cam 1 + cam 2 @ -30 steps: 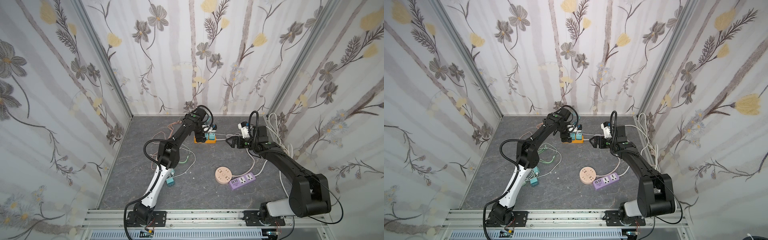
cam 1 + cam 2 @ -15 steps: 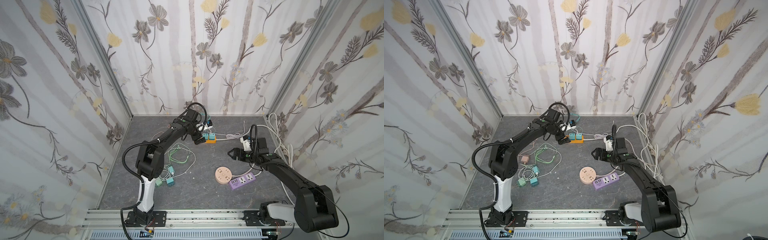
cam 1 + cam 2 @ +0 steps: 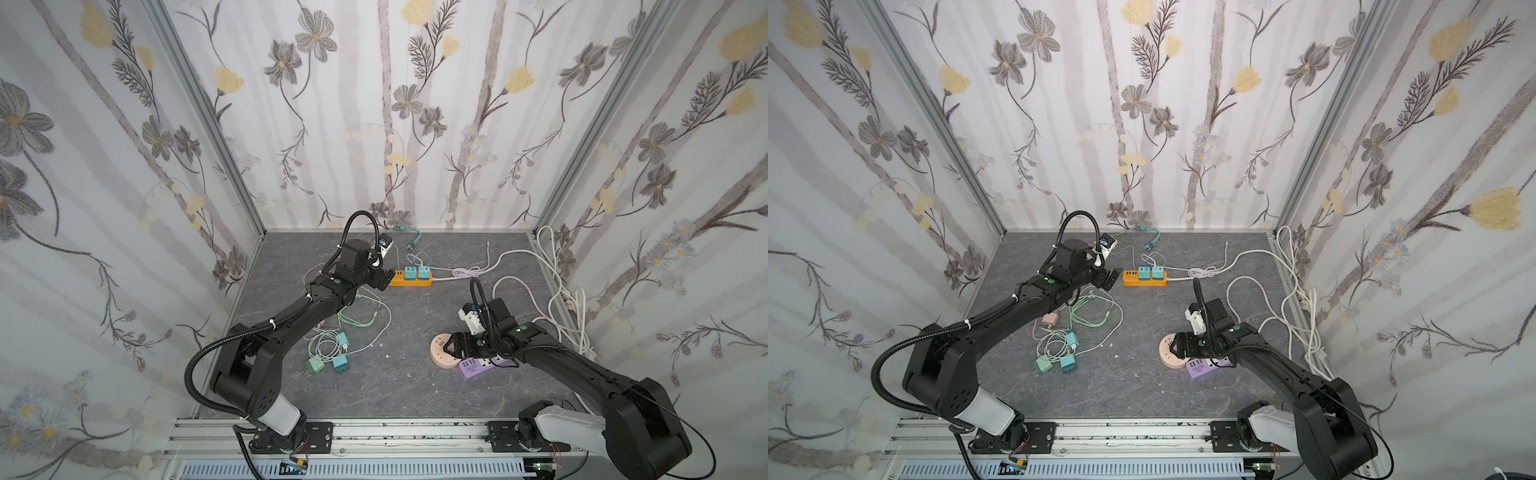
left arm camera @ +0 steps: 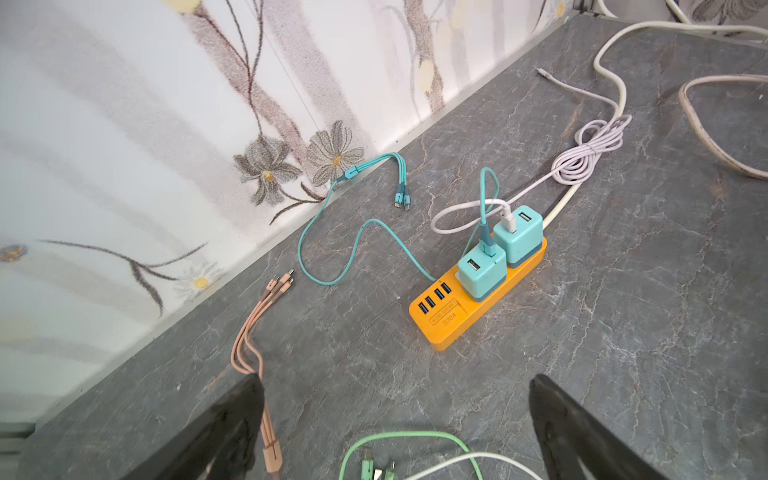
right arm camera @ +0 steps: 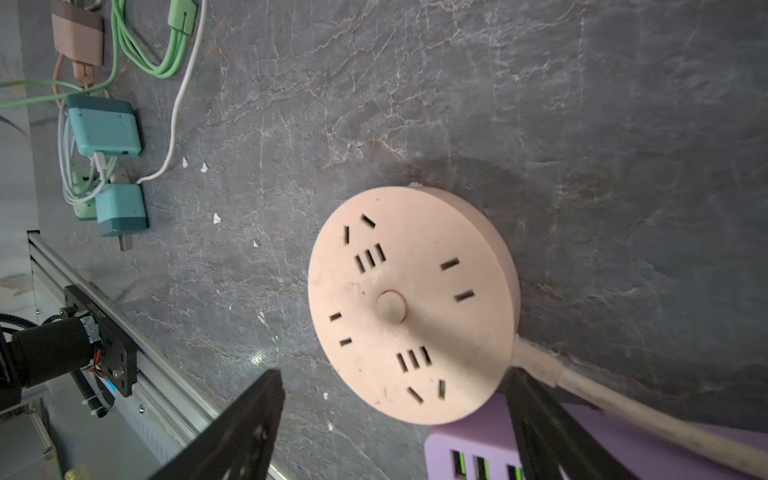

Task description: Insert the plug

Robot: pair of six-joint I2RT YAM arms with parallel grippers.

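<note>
Two teal plugs (image 4: 482, 274) sit in the orange power strip (image 3: 411, 281) at the back. Loose teal plugs (image 3: 340, 365) and a green one (image 3: 315, 367) lie in a cable tangle at front left; none is held. My left gripper (image 3: 384, 280) stands open just left of the orange strip (image 4: 457, 320), nothing between its fingers (image 4: 397, 382). My right gripper (image 3: 446, 345) is open over the near edge of the round pink socket (image 5: 411, 303), beside the purple power strip (image 3: 478, 368). In the right wrist view its fingers (image 5: 395, 374) straddle the socket's rim without gripping.
Thick white cords (image 3: 552, 291) loop along the right wall. Green, white and pink cables (image 3: 1092, 316) and a pink charger (image 3: 1050, 320) spread under the left arm. A teal cable (image 4: 353, 249) lies by the back wall. The metal rail (image 3: 374, 432) borders the front.
My right gripper came from the back, near the orange strip, forward to the pink socket, its jaws narrowing slightly. My left gripper drew back leftward off the orange strip.
</note>
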